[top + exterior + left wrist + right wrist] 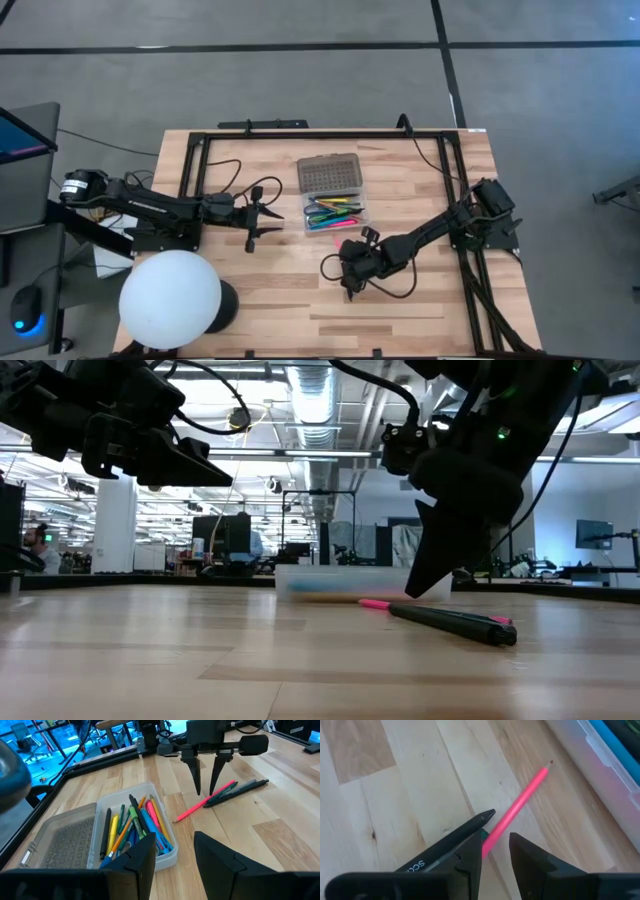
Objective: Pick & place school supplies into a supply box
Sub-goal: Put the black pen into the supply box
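Right wrist view shows you the right gripper [495,852] parted, empty, straddling the pink pencil [517,810] beside a black marker [451,842]; the left gripper [172,862] hangs open near the box [165,860].

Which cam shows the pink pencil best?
Left wrist view: the whole pink pencil lies on the table beside the dark pens. Right wrist view crops its end; low view shows a sliver; high view shows it small by the box.
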### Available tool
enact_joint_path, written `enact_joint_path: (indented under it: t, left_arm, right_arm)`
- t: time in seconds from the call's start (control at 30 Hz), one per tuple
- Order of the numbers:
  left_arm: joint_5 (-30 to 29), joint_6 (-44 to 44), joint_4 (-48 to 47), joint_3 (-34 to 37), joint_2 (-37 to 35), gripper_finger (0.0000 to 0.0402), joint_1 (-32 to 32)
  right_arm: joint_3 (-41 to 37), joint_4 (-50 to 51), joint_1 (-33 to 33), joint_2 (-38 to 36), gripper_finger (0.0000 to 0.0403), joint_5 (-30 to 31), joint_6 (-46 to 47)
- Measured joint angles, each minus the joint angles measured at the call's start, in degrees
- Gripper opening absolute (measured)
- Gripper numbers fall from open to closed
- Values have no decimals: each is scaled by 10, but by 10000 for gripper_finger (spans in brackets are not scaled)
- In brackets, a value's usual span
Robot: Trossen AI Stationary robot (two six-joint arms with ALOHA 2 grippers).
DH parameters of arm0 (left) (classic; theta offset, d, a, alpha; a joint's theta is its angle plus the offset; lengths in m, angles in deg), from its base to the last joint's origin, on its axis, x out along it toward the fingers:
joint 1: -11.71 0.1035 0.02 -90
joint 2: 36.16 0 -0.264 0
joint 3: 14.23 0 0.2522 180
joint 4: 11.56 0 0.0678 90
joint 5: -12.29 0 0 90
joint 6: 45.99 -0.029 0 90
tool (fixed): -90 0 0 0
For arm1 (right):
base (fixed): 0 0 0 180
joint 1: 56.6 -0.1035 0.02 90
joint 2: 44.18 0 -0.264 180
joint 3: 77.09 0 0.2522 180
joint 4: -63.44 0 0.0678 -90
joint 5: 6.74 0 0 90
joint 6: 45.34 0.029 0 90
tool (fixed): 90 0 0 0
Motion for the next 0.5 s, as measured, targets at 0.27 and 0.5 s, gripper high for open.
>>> enact_joint_path:
  t: [0.27, 0.5]
  left_arm:
    - [0, 0, 0, 0, 0, 129, 0]
    - [0, 0, -2, 0, 0, 129, 0]
  right_arm:
    - [1, -13, -4, 17, 90, -12, -1]
    - [2, -11, -4, 35, 90, -9, -3]
